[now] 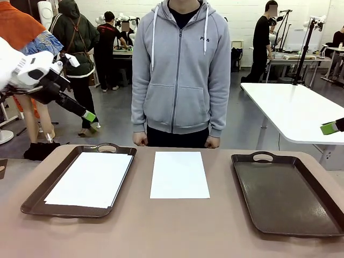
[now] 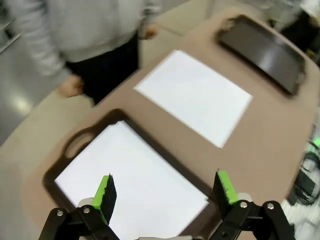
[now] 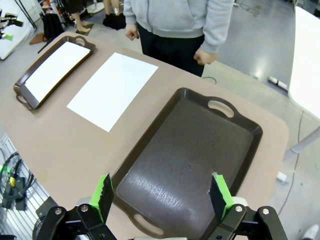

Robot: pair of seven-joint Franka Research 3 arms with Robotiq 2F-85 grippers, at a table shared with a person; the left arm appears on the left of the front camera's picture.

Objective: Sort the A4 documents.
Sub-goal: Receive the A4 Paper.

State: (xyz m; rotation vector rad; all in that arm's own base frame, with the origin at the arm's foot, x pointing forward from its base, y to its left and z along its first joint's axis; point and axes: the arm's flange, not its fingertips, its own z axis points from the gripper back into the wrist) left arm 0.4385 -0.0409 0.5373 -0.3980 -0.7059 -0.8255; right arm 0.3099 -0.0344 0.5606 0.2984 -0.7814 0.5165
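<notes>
We start with the table [image 1: 161, 226], tan and bare along its near edge, with a person [image 1: 181, 70] in a grey hooded top standing at the far side, fists resting at the edge. Two dark brown handled trays sit on it. The left tray [image 1: 33, 200] carries an A4 sheet [image 1: 91, 179] lying flat inside its rim; the right tray [image 1: 285, 193] holds nothing. Between the trays, apart from both, a second A4 sheet [image 1: 179, 174] lies flat on the bare table, squarely before the person.

The left gripper [image 2: 163, 191] hangs above the left tray with its jaws standing wide apart and nothing between them; from the front it sits high at the left edge, off the table. The right gripper [image 3: 162, 194] hovers over the near end of the right tray, jaws likewise spread and empty.

Our judgement: one sheet is placed, one is not yet sorted — the step in hand is the approach to the loose centre sheet. The next move calls for a low descent onto one edge of it, since thin paper flat on a table offers little to pinch — lifting or sliding an edge first seems necessary.
</notes>
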